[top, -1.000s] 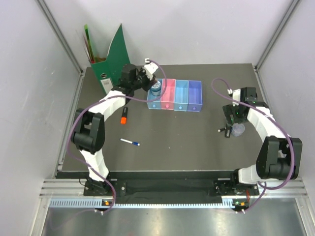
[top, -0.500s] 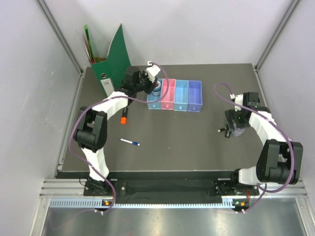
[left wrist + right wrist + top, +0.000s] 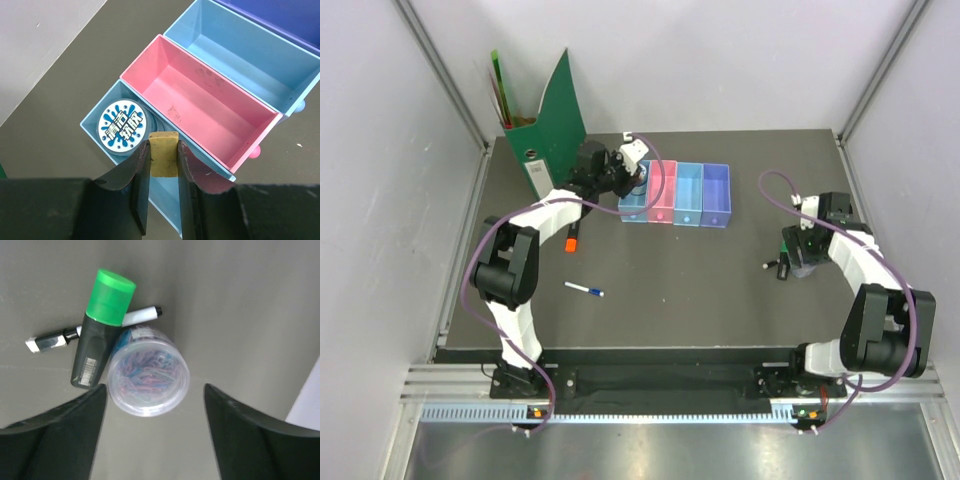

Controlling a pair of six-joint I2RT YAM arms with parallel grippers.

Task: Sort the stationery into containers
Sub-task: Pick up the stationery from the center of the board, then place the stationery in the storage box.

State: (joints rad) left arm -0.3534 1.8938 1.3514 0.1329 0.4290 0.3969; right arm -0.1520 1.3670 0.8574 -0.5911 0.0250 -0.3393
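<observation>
The left end effector [image 3: 163, 144] was closed tight on a small tan block [image 3: 164, 159], its jaws nearly parallel. Directly beneath its tips sat the blue tray [image 3: 95, 123], holding a round disc [image 3: 122, 131] with a white-and-blue splash label. Beyond it lay the pink tray [image 3: 200, 107], then the light blue tray [image 3: 245, 55] and the purple tray [image 3: 295, 20], all touching in a row.

The right end effector [image 3: 155, 389] was spread wide, holding nothing, straddling a clear round tub [image 3: 148, 371] of coloured paper clips on the desk [image 3: 670, 290]. Just past the tub lay a black marker [image 3: 95, 347] with a green cap, crossing a thin white pen [image 3: 140, 316].

A second before, the right end effector had been higher, with the tub plain in the overhead view; the left had shifted only slightly.
</observation>
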